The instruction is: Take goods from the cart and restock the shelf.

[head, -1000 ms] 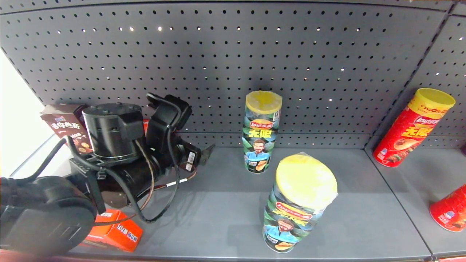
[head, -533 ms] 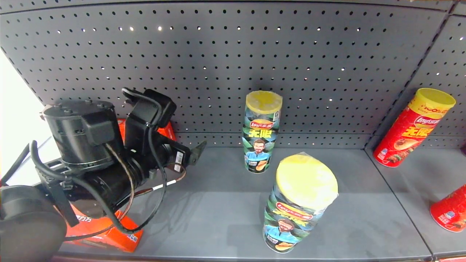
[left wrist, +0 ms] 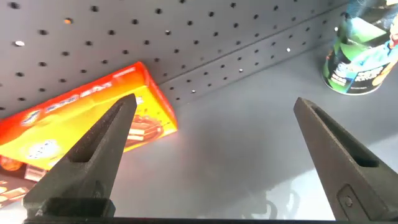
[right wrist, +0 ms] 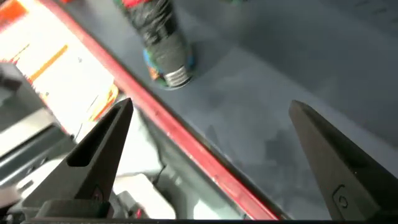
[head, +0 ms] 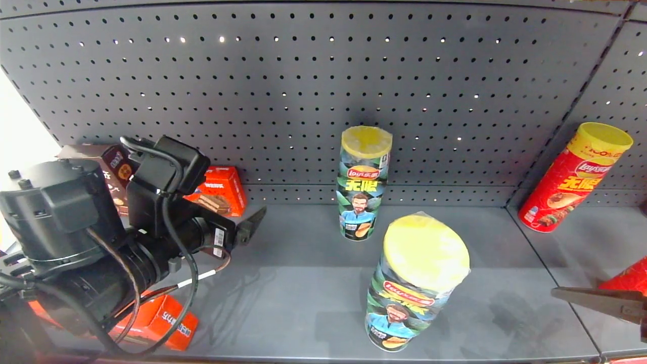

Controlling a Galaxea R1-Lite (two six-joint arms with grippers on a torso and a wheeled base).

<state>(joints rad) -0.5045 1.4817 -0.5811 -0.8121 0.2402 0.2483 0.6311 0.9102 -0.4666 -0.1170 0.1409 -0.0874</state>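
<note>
At the far left of the shelf point(head: 303, 288) a brown box point(head: 103, 164) leans on the back panel. The left gripper point(left wrist: 214, 104) hovers low over the shelf there, its jaws spread wide with nothing between them. One orange box point(head: 221, 188) sits against the back panel just beyond the jaws. A second orange box point(head: 164, 323) lies at the front edge under the arm. That makes three boxes.

Two green cans stand upright mid-shelf: the back can point(head: 364, 182) and the front can point(head: 417, 283). Two red cans follow, the rear red can point(head: 576, 177) upright and the front red can point(head: 627, 296) at the edge.

The right gripper point(right wrist: 211, 107) hangs at the shelf's front lip, jaws open and empty. With both empty, fresh stock must come from the cart, probably back past that lip, so the right arm looks nearer.
</note>
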